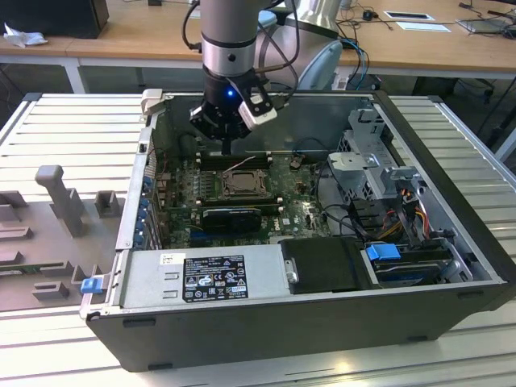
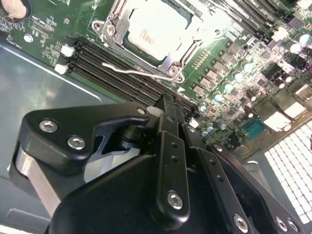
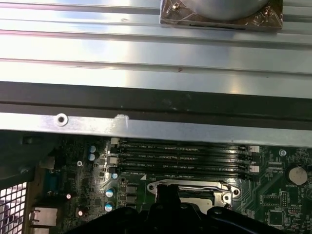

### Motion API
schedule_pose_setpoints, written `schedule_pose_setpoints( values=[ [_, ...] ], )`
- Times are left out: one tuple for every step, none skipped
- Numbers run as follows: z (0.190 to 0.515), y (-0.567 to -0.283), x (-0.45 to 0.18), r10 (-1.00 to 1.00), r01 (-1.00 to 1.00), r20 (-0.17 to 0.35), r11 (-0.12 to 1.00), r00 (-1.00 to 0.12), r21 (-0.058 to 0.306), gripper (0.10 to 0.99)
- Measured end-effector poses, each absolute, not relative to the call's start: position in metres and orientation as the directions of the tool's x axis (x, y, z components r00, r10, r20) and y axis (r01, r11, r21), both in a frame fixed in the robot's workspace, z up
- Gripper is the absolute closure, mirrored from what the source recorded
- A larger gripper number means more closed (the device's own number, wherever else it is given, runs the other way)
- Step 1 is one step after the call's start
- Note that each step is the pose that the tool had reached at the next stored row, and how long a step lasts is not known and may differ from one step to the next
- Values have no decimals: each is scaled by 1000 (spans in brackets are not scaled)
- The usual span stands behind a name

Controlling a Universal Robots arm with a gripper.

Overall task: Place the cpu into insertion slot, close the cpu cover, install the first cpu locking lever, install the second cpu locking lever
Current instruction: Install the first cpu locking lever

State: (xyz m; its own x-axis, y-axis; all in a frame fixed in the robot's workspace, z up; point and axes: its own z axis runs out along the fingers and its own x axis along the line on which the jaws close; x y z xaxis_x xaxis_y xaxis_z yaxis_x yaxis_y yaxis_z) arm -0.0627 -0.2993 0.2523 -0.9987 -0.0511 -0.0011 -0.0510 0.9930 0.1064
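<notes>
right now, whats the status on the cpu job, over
The gripper hangs over the memory slots, beside the cpu cover. The cpu seated, cover down over it. Wire lever sticks up at an angle from the cover's edge. Nothing seen blocking.

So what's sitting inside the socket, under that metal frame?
The pale square chip lies there, and the metal frame is down around its edges, leaving its top showing through the window. Whatever is beneath the chip is covered and cannot be seen.
</notes>
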Motion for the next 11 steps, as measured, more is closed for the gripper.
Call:
schedule_pose_setpoints(
  values=[
    [252, -300, -63, -51, -51, -3, 992, -999, 118, 980],
    [252, -300, -63, -51, -51, -6, 989, -999, 138, 980],
    [252, -302, -63, -51, -51, -8, 986, -999, 160, 980],
    [250, -302, -62, -51, -52, -9, 985, -999, 162, 980],
    [246, -302, -60, -51, -52, -9, 985, -999, 162, 980],
    [243, -302, -58, -51, -51, -9, 985, -999, 162, 980],
    [242, -302, -57, -51, -51, -9, 985, -999, 162, 980],
    [240, -302, -56, -51, -51, -9, 985, -999, 162, 980],
    [239, -302, -55, -51, -51, -9, 985, -999, 162, 980],
    [236, -302, -54, -51, -52, -9, 985, -999, 162, 980],
    [235, -302, -53, -51, -52, -9, 985, -999, 162, 980]
  ],
)
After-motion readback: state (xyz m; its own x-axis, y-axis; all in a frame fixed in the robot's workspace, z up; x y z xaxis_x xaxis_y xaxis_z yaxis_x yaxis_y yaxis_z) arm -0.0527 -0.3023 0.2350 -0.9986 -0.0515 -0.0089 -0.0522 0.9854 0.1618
